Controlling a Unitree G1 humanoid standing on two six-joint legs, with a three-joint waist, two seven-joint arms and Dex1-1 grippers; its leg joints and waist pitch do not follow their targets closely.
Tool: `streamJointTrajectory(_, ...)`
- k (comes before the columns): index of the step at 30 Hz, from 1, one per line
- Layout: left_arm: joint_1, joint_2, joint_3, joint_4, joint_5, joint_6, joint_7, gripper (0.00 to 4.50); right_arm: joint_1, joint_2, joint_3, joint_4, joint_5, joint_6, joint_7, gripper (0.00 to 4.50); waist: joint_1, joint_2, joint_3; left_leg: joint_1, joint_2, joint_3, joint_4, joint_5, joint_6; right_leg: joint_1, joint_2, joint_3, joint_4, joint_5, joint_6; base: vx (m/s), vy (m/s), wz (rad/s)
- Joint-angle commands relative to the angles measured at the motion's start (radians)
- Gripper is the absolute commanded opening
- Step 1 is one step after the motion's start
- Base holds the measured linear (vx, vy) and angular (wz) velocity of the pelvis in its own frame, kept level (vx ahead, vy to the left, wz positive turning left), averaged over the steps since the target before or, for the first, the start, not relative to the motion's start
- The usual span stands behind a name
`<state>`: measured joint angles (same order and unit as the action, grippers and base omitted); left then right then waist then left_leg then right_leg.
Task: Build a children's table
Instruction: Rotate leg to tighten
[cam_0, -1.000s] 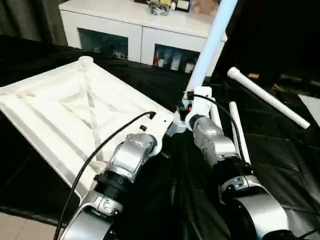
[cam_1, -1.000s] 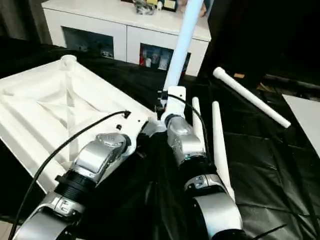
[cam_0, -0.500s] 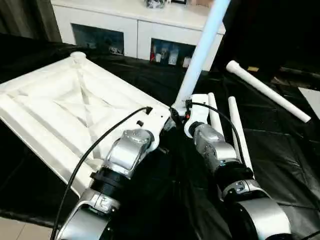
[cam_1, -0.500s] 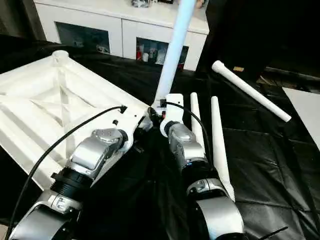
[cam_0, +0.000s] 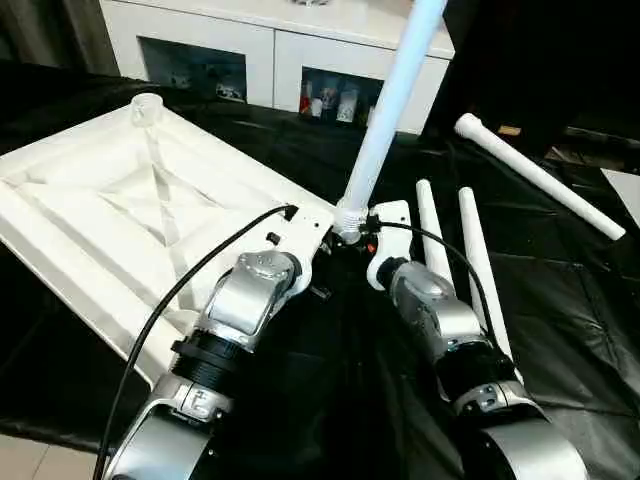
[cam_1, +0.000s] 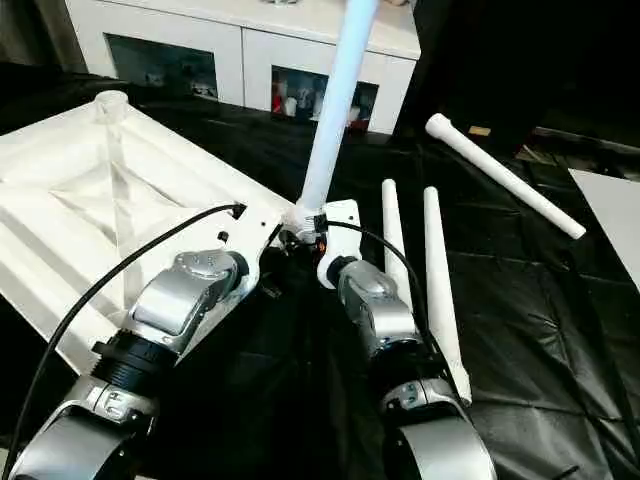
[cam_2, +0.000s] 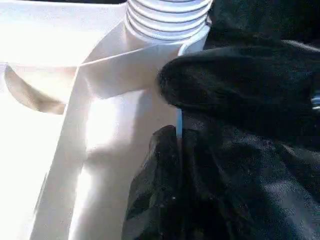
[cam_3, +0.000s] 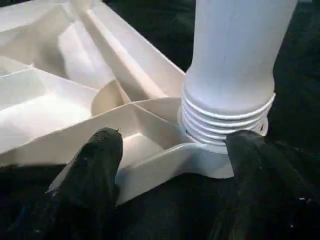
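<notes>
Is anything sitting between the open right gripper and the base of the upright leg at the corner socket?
Nothing visible: the right gripper has fingers spread, with the upright leg and its threads straight ahead above the tabletop corner socket.

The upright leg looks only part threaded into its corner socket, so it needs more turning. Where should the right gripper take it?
Grip the upright leg low on its smooth round shaft, just above the exposed thread rings, coming in level from the robot's side, fingers either side.
</notes>
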<state>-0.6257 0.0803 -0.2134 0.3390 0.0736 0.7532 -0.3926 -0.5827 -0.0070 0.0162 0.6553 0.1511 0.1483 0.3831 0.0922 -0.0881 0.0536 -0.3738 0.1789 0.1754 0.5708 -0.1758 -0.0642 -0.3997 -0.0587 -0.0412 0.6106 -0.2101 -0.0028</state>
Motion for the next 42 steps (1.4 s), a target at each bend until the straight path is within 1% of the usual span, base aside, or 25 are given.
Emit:
streamJointTrajectory(1,0.001,0.009,-0.012,-0.031,-0.009,-0.012,-0.027,0.0,0.017,-0.026,-0.001,-0.07,0.006,0.019,0.018,3.47,0.009,0.013,-0.062,0.018,0.054,-0.014,-0.057,-0.068,0.064,0.059,-0.084,0.045,-0.049,0.119,-0.248,0.0,0.0,0.0)
streamJointTrajectory(3,0.014,0.025,-0.024,-0.042,-0.01,-0.023,-0.05,0.0,0.041,-0.043,0.001,-0.121,0.008,0.037,0.027,3.47,0.011,0.012,-0.061,0.018,0.054,-0.014,-0.057,-0.065,0.063,0.06,-0.084,0.045,-0.048,0.125,-0.241,0.0,0.0,0.0)
streamJointTrajectory(7,0.047,0.074,-0.048,-0.063,-0.013,-0.042,-0.112,0.0,0.097,-0.099,0.015,-0.243,0.003,0.079,0.064,3.47,0.012,0.013,-0.059,0.019,0.053,-0.014,-0.058,-0.08,0.056,0.059,-0.082,0.045,-0.051,0.095,-0.233,0.0,0.0,0.0)
streamJointTrajectory(8,0.052,0.084,-0.05,-0.066,-0.013,-0.048,-0.121,0.0,0.105,-0.111,0.019,-0.259,0.002,0.086,0.073,3.47,0.014,0.015,-0.06,0.021,0.053,-0.014,-0.059,-0.088,0.053,0.059,-0.082,0.045,-0.051,0.088,-0.232,0.0,0.0,0.0)
streamJointTrajectory(12,0.067,0.127,-0.055,-0.067,-0.009,-0.067,-0.154,0.0,0.134,-0.163,0.037,-0.32,-0.002,0.112,0.129,3.47,0.013,0.013,-0.057,0.018,0.052,-0.014,-0.061,-0.122,0.036,0.058,-0.082,0.046,-0.057,0.027,-0.22,0.0,0.0,0.0)
streamJointTrajectory(13,0.074,0.161,-0.052,-0.06,-0.007,-0.084,-0.174,0.0,0.155,-0.199,0.045,-0.368,0.007,0.136,0.175,3.47,0.015,0.014,-0.058,0.019,0.051,-0.015,-0.06,-0.127,0.034,0.059,-0.082,0.046,-0.059,0.012,-0.216,0.0,0.0,0.0)
streamJointTrajectory(15,0.077,0.18,-0.049,-0.053,-0.007,-0.098,-0.187,0.0,0.166,-0.217,0.048,-0.395,0.015,0.151,0.199,3.47,0.015,0.013,-0.056,0.018,0.052,-0.016,-0.061,-0.118,0.038,0.059,-0.08,0.046,-0.057,0.021,-0.208,0.0,0.0,0.0)
streamJointTrajectory(18,0.088,0.219,-0.052,-0.055,-0.014,-0.148,-0.233,0.0,0.184,-0.236,0.043,-0.438,0.04,0.183,0.225,3.47,0.012,0.013,-0.057,0.017,0.052,-0.017,-0.063,-0.136,0.032,0.059,-0.082,0.045,-0.059,-0.022,-0.201,0.0,0.0,0.0)
streamJointTrajectory(21,0.091,0.227,-0.054,-0.057,-0.016,-0.164,-0.247,0.0,0.187,-0.238,0.044,-0.444,0.043,0.186,0.23,3.47,0.008,0.015,-0.057,0.021,0.052,-0.015,-0.061,-0.15,0.026,0.053,-0.082,0.046,-0.061,-0.039,-0.212,0.0,0.0,0.0)
streamJointTrajectory(22,0.108,0.257,-0.067,-0.077,-0.022,-0.205,-0.295,0.0,0.2,-0.247,0.05,-0.464,0.049,0.196,0.245,3.47,0.009,0.014,-0.058,0.02,0.052,-0.016,-0.061,-0.146,0.027,0.054,-0.083,0.046,-0.061,-0.042,-0.215,0.0,0.0,0.0)
streamJointTrajectory(23,0.108,0.257,-0.067,-0.077,-0.022,-0.205,-0.295,0.0,0.2,-0.247,0.05,-0.464,0.049,0.196,0.245,3.47,0.01,0.015,-0.057,0.018,0.053,-0.017,-0.062,-0.144,0.027,0.055,-0.083,0.045,-0.061,-0.045,-0.212,0.0,0.0,0.0)
streamJointTrajectory(24,0.143,0.307,-0.091,-0.131,-0.046,-0.258,-0.395,0.0,0.214,-0.262,0.062,-0.475,0.05,0.195,0.268,3.47,0.012,0.015,-0.058,0.019,0.054,-0.019,-0.063,-0.142,0.025,0.056,-0.086,0.045,-0.06,-0.044,-0.208,0.0,0.0,0.0)
streamJointTrajectory(25,0.188,0.378,-0.126,-0.202,-0.077,-0.294,-0.52,0.0,0.237,-0.287,0.077,-0.497,0.056,0.206,0.311,3.47,0.011,0.014,-0.058,0.019,0.054,-0.018,-0.063,-0.133,0.026,0.056,-0.084,0.045,-0.057,-0.033,-0.207,0.0,0.0,0.0)
streamJointTrajectory(26,0.19,0.381,-0.128,-0.206,-0.079,-0.295,-0.526,0.0,0.238,-0.288,0.078,-0.498,0.056,0.206,0.313,3.47,0.013,0.017,-0.059,0.019,0.055,-0.019,-0.062,-0.133,0.027,0.056,-0.084,0.046,-0.054,-0.024,-0.208,0.0,0.0,0.0)
streamJointTrajectory(27,0.203,0.404,-0.139,-0.226,-0.089,-0.302,-0.565,0.0,0.247,-0.3,0.085,-0.508,0.059,0.209,0.335,3.47,0.012,0.017,-0.058,0.021,0.055,-0.014,-0.061,-0.118,0.03,0.052,-0.079,0.046,-0.052,0.004,-0.215,0.0,0.0,0.0)
streamJointTrajectory(28,0.21,0.415,-0.14,-0.237,-0.097,-0.298,-0.581,0.0,0.254,-0.308,0.09,-0.518,0.065,0.215,0.353,3.47,0.016,0.021,-0.059,0.027,0.054,-0.012,-0.059,-0.117,0.033,0.048,-0.074,0.045,-0.05,0.022,-0.222,0.0,0.0,0.0)
streamJointTrajectory(29,0.215,0.421,-0.14,-0.245,-0.103,-0.297,-0.593,0.0,0.258,-0.314,0.094,-0.526,0.07,0.219,0.367,3.47,0.018,0.022,-0.058,0.027,0.054,-0.011,-0.059,-0.118,0.033,0.047,-0.074,0.044,-0.049,0.025,-0.224,0.0,0.0,0.0)
streamJointTrajectory(31,0.224,0.431,-0.138,-0.257,-0.109,-0.298,-0.608,0.0,0.264,-0.327,0.106,-0.532,0.06,0.209,0.379,3.47,0.026,0.021,-0.054,0.03,0.056,-0.01,-0.062,-0.154,0.024,0.044,-0.077,0.044,-0.053,-0.014,-0.226,0.0,0.0,0.0)
streamJointTrajectory(33,0.226,0.434,-0.138,-0.258,-0.107,-0.303,-0.612,0.0,0.266,-0.333,0.108,-0.536,0.061,0.205,0.389,3.47,0.03,0.022,-0.053,0.03,0.057,-0.012,-0.067,-0.188,0.005,0.046,-0.08,0.045,-0.057,-0.072,-0.213,0.0,0.0,0.0)
streamJointTrajectory(34,0.227,0.436,-0.137,-0.259,-0.108,-0.305,-0.614,0.0,0.269,-0.338,0.111,-0.54,0.063,0.204,0.398,3.47,0.032,0.021,-0.052,0.032,0.056,-0.012,-0.068,-0.21,-0.005,0.044,-0.081,0.045,-0.061,-0.106,-0.205,0.0,0.0,0.0)
streamJointTrajectory(36,0.229,0.442,-0.136,-0.261,-0.11,-0.312,-0.618,0.0,0.282,-0.354,0.118,-0.564,0.08,0.213,0.432,3.47,0.032,0.021,-0.051,0.031,0.056,-0.014,-0.07,-0.226,-0.015,0.046,-0.082,0.046,-0.064,-0.139,-0.193,0.0,0.0,0.0)
streamJointTrajectory(37,0.23,0.447,-0.136,-0.261,-0.112,-0.316,-0.621,0.0,0.291,-0.366,0.122,-0.581,0.095,0.222,0.459,3.47,0.033,0.017,-0.052,0.03,0.055,-0.014,-0.069,-0.23,-0.012,0.048,-0.083,0.047,-0.065,-0.145,-0.186,0.0,0.0,0.0)
streamJointTrajectory(39,0.23,0.454,-0.134,-0.262,-0.114,-0.324,-0.631,0.0,0.301,-0.381,0.125,-0.6,0.109,0.235,0.492,3.47,0.034,0.017,-0.054,0.026,0.055,-0.015,-0.067,-0.204,-0.003,0.052,-0.083,0.046,-0.061,-0.115,-0.181,0.0,0.0,0.0)
streamJointTrajectory(40,0.23,0.455,-0.133,-0.262,-0.114,-0.326,-0.635,0.0,0.302,-0.386,0.127,-0.604,0.109,0.239,0.5,3.76,0.033,0.017,-0.055,0.026,0.055,-0.016,-0.067,-0.195,0.0,0.052,-0.083,0.046,-0.06,-0.104,-0.182,0.0,0.0,0.0)
streamJointTrajectory(42,0.229,0.455,-0.133,-0.262,-0.114,-0.327,-0.64,0.0,0.297,-0.384,0.128,-0.59,0.1,0.233,0.498,3.76,0.032,0.016,-0.056,0.025,0.053,-0.014,-0.063,-0.171,0.006,0.051,-0.082,0.045,-0.057,-0.076,-0.194,0.0,0.0,0.0)
